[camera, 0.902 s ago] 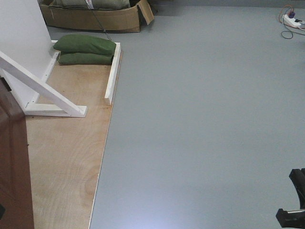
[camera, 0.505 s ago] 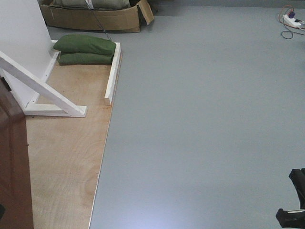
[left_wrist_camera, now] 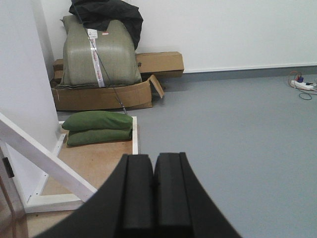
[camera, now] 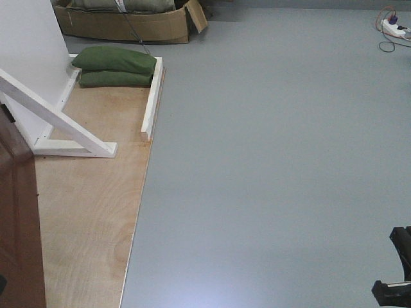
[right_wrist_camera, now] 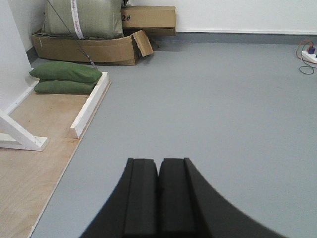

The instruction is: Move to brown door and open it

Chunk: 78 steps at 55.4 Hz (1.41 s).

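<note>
The brown door [camera: 18,231] shows as a dark reddish-brown panel along the left edge of the front view, standing over the plywood base [camera: 90,212]. A thin sliver of the brown door [left_wrist_camera: 7,210] also appears low on the left in the left wrist view. Its handle is out of view. My left gripper [left_wrist_camera: 154,159] is shut with nothing in it and points over the plywood's edge toward the far wall. My right gripper [right_wrist_camera: 159,162] is shut and empty too, over the grey floor [right_wrist_camera: 223,99]. A black arm part [camera: 397,269] shows at the bottom right.
A white frame brace [camera: 58,119] and a white rail [camera: 151,102] stand on the plywood. Two green sandbags [camera: 115,66] lie at its far end. Behind them is a cardboard box [camera: 128,25] holding a wrapped bundle [left_wrist_camera: 101,52]. A power strip [camera: 393,27] lies at the far right.
</note>
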{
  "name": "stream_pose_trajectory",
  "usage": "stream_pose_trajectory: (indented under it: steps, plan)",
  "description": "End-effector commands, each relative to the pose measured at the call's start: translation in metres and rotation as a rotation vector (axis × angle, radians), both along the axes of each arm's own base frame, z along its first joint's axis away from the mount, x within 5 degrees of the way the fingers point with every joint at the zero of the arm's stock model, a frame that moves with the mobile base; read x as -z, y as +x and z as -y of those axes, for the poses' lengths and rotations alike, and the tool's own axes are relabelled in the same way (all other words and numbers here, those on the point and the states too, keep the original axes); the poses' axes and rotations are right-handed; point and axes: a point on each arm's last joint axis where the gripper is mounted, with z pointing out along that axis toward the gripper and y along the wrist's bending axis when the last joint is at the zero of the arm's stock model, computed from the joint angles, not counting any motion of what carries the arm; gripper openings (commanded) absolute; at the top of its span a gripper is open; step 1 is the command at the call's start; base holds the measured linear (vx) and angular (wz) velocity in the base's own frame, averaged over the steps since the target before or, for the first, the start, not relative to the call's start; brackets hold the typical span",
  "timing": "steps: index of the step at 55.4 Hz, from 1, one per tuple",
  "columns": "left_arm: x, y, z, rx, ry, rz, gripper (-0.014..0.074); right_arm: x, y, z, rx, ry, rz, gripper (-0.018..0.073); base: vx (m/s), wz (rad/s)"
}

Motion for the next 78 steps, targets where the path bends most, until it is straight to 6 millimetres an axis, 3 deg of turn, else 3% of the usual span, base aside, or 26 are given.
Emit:
stream_pose_trajectory:
  steps: [1, 12, 24, 37, 44, 55, 63, 71, 78]
  plan:
    - [-0.021, -0.002, -0.001, -0.012, -0.013, 0.111, -0.0006, -0.006, 0.002, 0.000, 0.002, -0.006, 0.085, 0.0000, 0.00, 0.00]
    - [-0.052, -0.002, -0.004, -0.059, -0.010, 0.092, -0.0006, -0.006, 0.002, 0.000, 0.002, -0.006, 0.085, 0.0000, 0.00, 0.00]
    - [-0.100, 0.014, -0.005, -0.099, -0.002, 0.087, -0.0006, -0.006, 0.002, 0.000, 0.002, -0.006, 0.084, 0.0000, 0.00, 0.00]
    - [-0.167, 0.012, -0.011, -0.200, 0.309, 0.338, -0.0006, -0.006, 0.002, 0.000, 0.002, -0.006, 0.083, 0.0000, 0.00, 0.00]
    - [-0.193, 0.003, -0.015, -0.298, 0.604, 0.408, -0.0006, -0.006, 0.002, 0.000, 0.002, -0.006, 0.083, 0.0000, 0.00, 0.00]
    - [-0.205, -0.008, -0.031, -0.490, 0.916, 0.281, -0.0006, -0.006, 0.002, 0.000, 0.002, -0.006, 0.083, 0.0000, 0.00, 0.00]
    - [-0.206, -0.018, -0.048, -0.664, 1.020, 0.120, -0.0006, -0.006, 0.002, 0.000, 0.002, -0.006, 0.083, 0.0000, 0.00, 0.00]
    - [-0.204, -0.029, -0.062, -0.821, 0.983, -0.002, -0.0006, -0.006, 0.002, 0.000, 0.002, -0.006, 0.078, 0.0000, 0.00, 0.00]
    - [-0.202, -0.040, -0.073, -1.005, 0.779, -0.015, -0.0006, -0.006, 0.002, 0.000, 0.002, -0.006, 0.079, 0.0000, 0.00, 0.00]
